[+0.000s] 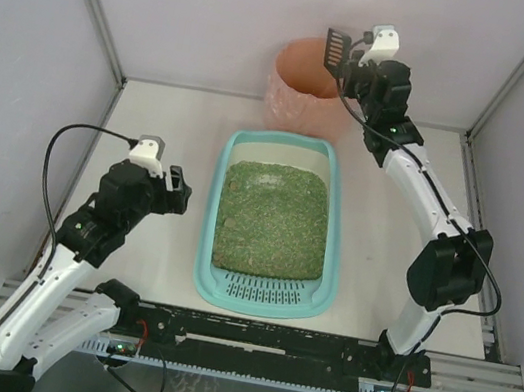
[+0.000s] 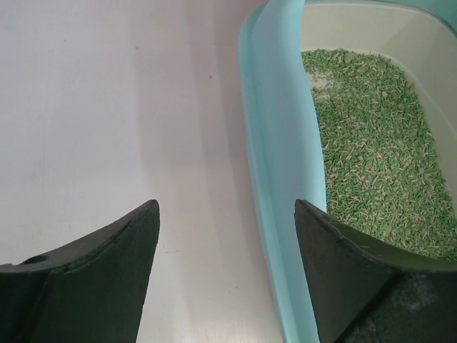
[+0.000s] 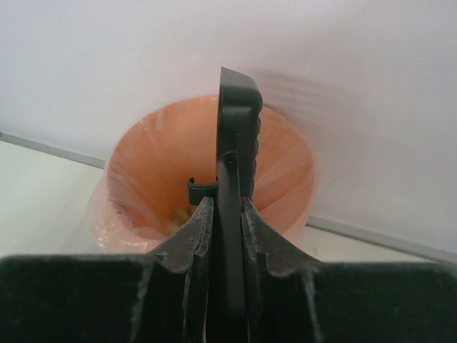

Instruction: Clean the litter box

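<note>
**Asker:** Where is the litter box?

**Describer:** The teal litter box [image 1: 210, 217] lies flat in the middle of the white tabletop [image 1: 154, 116], with its long side running away from the arms. Green-brown granules [image 1: 273, 218] cover its floor. Its slotted grate [image 1: 260, 294] is at the near end.

**Asker:** What about the left hand?

**Describer:** The left hand [image 1: 177, 191] hangs just beside the box's left rim, fingers spread wide and holding nothing. Its wrist view shows bare tabletop on one side and the teal rim and granules on the other.

**Asker:** And the right hand?

**Describer:** The right hand [image 1: 351, 65] is raised at the far side. It is clamped on the handle of a small black slotted scoop [image 1: 335, 55], held on edge over the open mouth of a round pink-orange bin [image 1: 296, 90]. The bin stands just beyond the box's far end. Something pale lies at its bottom, too blurred to identify.
</note>
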Motion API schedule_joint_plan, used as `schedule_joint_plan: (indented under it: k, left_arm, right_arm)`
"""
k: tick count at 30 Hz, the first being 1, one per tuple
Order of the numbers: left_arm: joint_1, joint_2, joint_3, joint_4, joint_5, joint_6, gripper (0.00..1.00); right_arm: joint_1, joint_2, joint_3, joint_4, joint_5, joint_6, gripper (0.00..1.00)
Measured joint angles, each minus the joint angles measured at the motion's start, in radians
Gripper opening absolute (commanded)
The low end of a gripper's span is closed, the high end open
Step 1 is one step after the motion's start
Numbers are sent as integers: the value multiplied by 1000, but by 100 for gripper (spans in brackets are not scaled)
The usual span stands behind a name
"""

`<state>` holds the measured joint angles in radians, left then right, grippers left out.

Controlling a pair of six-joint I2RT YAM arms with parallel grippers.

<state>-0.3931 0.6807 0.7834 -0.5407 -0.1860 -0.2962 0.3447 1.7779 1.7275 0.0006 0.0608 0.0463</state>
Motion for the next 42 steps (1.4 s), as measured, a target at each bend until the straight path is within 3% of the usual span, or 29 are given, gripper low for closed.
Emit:
schedule_joint_plan:
  k: [9,14,19,24,27,36,42]
  left_arm:
    - [6,8,0,0,16,0,81]
    - [11,8,0,0,31,0,87]
    - [12,-6,0,3,34,-11,99]
    - [12,-41,40,-11,8,-52,100]
    - [12,-41,148,-42,-22,-87,100]
    - [13,18,563,-129,-109,-222,100]
    - [13,10,664,-153,-127,-299,100]
  right_arm:
    - [53,-42,-126,128,51,-322,0]
    - [108,-196,-270,146,50,-341,0]
    - [154,-433,-377,138,10,-183,0]
    - [163,-619,-404,14,-57,70,0]
    - [182,-685,-417,-120,-93,212,0]
    - [317,-624,-493,-584,-95,441,0]
    - [362,-516,-498,-740,-76,496,0]
